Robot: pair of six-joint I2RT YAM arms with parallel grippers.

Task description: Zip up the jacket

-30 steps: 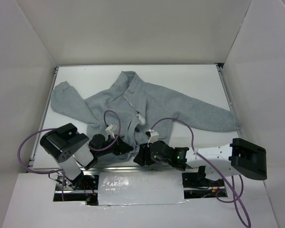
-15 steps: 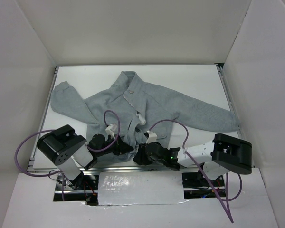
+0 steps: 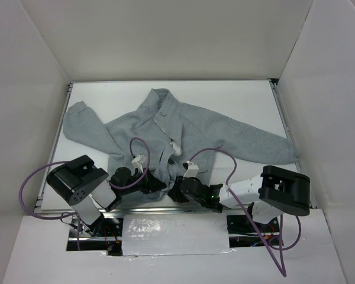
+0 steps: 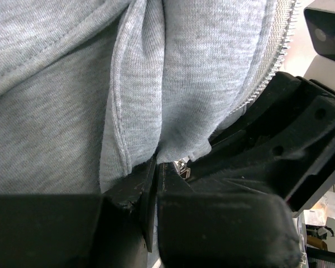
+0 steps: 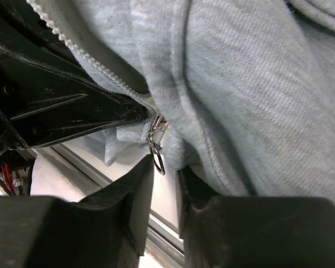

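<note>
Left hand (image 4: 157, 167) clamped tight; right hand (image 5: 166, 170) fingers narrowly apart; both low.

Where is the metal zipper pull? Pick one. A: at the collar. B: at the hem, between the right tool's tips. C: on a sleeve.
B: the right wrist view shows the zipper pull hanging from the jacket hem between the tips of the right tool.

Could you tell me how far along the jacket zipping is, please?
Done: the left gripper is shut on the hem of the jacket beside the zipper's foot, anchoring it. In hand: the right gripper straddles the zipper pull, a gap showing, not yet clamped. Left: the whole pull up to the collar; the front gapes open in the top view.
</note>
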